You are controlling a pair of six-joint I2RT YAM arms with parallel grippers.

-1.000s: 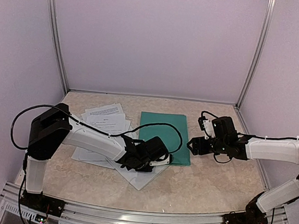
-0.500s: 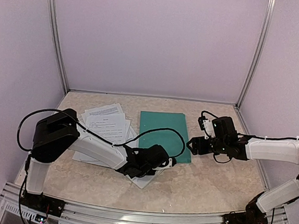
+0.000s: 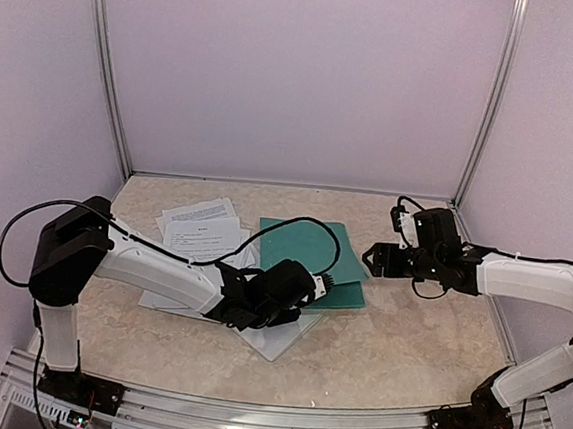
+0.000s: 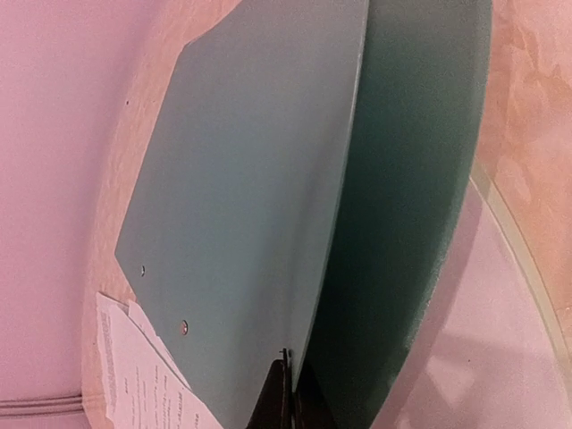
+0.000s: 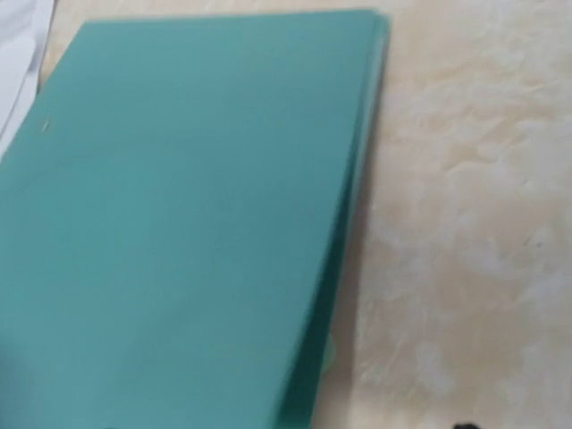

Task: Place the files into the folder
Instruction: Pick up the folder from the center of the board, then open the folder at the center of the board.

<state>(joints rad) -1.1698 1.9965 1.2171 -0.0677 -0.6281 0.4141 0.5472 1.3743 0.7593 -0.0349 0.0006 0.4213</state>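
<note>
The dark teal folder (image 3: 309, 249) lies mid-table with its top cover (image 4: 250, 197) lifted off the lower cover (image 4: 411, 179), so a wedge-shaped gap shows between them. My left gripper (image 3: 322, 286) is shut on the near edge of that top cover, and its dark fingertips (image 4: 290, 398) pinch the thin card. The files (image 3: 203, 229), white printed sheets, lie fanned out left of the folder and show at the lower left of the left wrist view (image 4: 134, 375). My right gripper (image 3: 371, 259) hovers open and empty by the folder's right edge (image 5: 357, 179).
More white sheets (image 3: 274, 336) stick out from under my left arm towards the near edge. The left arm's black cable (image 3: 296, 225) loops over the folder. Booth walls and metal posts (image 3: 487, 102) close in the table, and a metal rail (image 3: 269, 419) runs along its near edge.
My left gripper has shut on the folder's top cover and raised it, skewing the cover to the left. The right gripper has drifted slightly up.
</note>
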